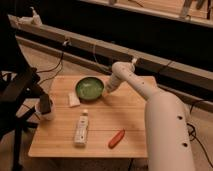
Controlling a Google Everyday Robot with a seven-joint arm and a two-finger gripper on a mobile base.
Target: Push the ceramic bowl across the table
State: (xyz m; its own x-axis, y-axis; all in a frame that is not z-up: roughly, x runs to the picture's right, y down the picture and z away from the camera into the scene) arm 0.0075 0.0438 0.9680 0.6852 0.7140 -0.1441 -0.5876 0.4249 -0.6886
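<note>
The green ceramic bowl [89, 88] sits on the far part of the light wooden table [125, 115], left of centre. My white arm reaches in from the lower right, and my gripper [106, 90] is low over the table, right against the bowl's right rim. The bowl has a darker rim and a paler centre and stands flat.
A small white packet [74, 100] lies just left of the bowl. A white bottle [81, 129] lies near the front, a red pepper-like object [116, 138] to its right. A white cup with a dark object [45, 108] stands at the left edge. A black chair [15, 95] is at left.
</note>
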